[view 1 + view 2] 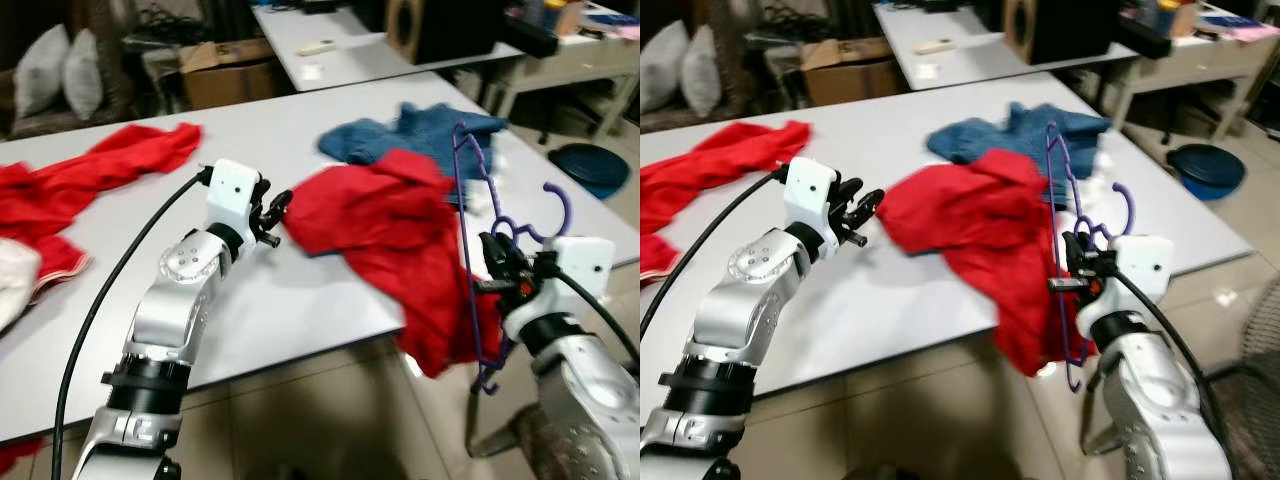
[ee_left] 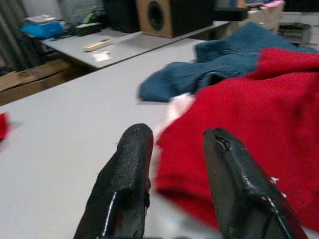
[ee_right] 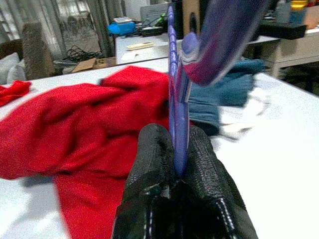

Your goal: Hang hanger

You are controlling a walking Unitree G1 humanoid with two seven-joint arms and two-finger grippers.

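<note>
The purple hanger is pinched flat between the fingers of the right gripper and held upright past the table's near right edge, its hook up beside the wrist. It's a thin plastic frame, and the red garment lies behind it, half on the table, half hanging off the edge. So the hanger looks lifted, but no rail or hook for hanging can be made out yet. Next, a rail would need to be found and the hook turned toward it, probably. The left gripper is held parted, empty, just beside the red garment's left edge. A blue garment lies behind, toward the far right corner.
</note>
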